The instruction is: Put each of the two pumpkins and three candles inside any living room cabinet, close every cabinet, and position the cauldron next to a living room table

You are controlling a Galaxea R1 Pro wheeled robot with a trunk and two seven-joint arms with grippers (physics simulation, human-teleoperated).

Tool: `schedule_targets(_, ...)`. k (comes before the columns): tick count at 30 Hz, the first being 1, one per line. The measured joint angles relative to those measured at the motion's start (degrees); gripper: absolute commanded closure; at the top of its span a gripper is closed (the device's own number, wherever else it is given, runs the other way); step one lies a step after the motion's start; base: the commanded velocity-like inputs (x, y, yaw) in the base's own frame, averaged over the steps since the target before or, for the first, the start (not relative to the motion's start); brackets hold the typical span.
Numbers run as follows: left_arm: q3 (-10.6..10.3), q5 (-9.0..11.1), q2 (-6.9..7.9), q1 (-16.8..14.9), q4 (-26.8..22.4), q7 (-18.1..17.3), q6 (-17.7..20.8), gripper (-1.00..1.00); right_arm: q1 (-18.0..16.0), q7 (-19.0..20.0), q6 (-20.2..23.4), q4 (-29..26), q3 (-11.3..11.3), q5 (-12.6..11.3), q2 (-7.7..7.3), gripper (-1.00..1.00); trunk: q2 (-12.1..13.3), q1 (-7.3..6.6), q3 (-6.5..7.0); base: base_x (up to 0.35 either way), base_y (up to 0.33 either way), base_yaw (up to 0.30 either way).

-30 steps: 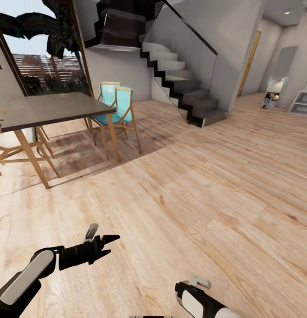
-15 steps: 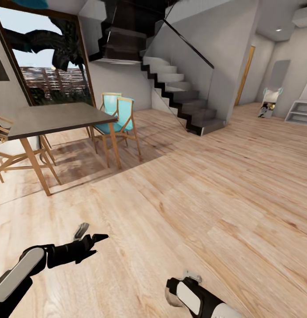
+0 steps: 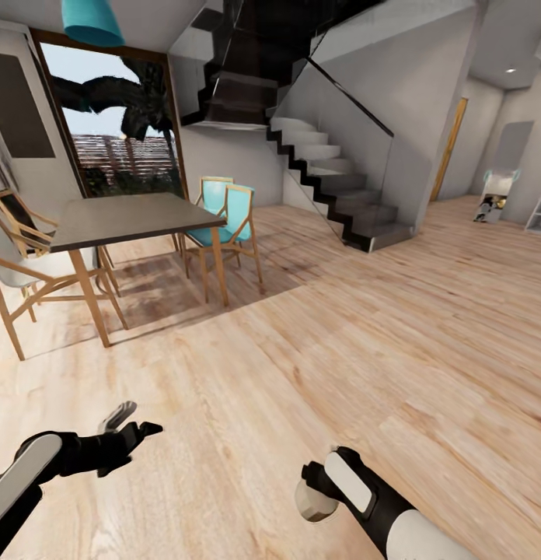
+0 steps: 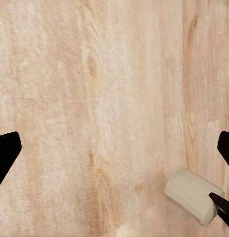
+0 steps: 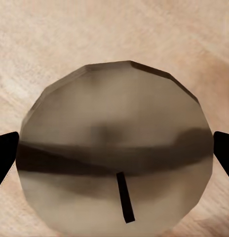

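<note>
A squat greyish-tan candle [image 5: 114, 123] with a short dark wick sits between the black fingers of my right gripper [image 5: 114, 153], which is shut on it. In the head view the candle [image 3: 313, 502] shows as a pale round lump at the end of my right arm, low over the wooden floor. My left gripper [image 3: 140, 439] is open and holds nothing. Its fingertips [image 4: 6, 150] stand wide apart over bare floor. A pale block [image 4: 193, 195] shows at one edge of the left wrist view; I cannot tell what it is.
A tall dark-topped dining table [image 3: 130, 218] with slim wooden legs stands at the left, with teal chairs [image 3: 228, 214] behind it and a wooden chair [image 3: 22, 264] beside it. A dark staircase [image 3: 333, 187] rises at the back. Wooden floor [image 3: 395, 334] stretches ahead and to the right.
The whole view has shifted: the table and stairs now sit further right, so the camera turned. My right arm has come further into the picture and the candle now shows.
</note>
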Motion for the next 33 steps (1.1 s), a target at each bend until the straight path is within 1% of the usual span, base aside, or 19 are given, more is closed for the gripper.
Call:
schedule_targets(4,0.2,0.0,-0.21,0.0,0.0,1.2,-0.3,-1.0,-0.2,0.2,0.2,0.0,0.0,0.1,-0.06,1.0,0.1,-0.1,0.59,0.0,0.0,0.171)
schedule_targets(9,0.3,-0.1,-0.21,0.0,-0.1,1.6,-0.4,-1.0,-0.2,0.2,0.2,-0.1,0.0,0.1,-0.08,1.0,0.1,-0.22,1.33,-0.09,0.0,0.17)
schedule_targets(33,0.3,-0.1,-0.42,0.0,-0.3,1.6,-0.4,-1.0,-0.2,0.4,0.4,0.0,0.2,0.1,-0.25,1.0,9.7,-5.46,3.75,-0.324,0.0,0.164)
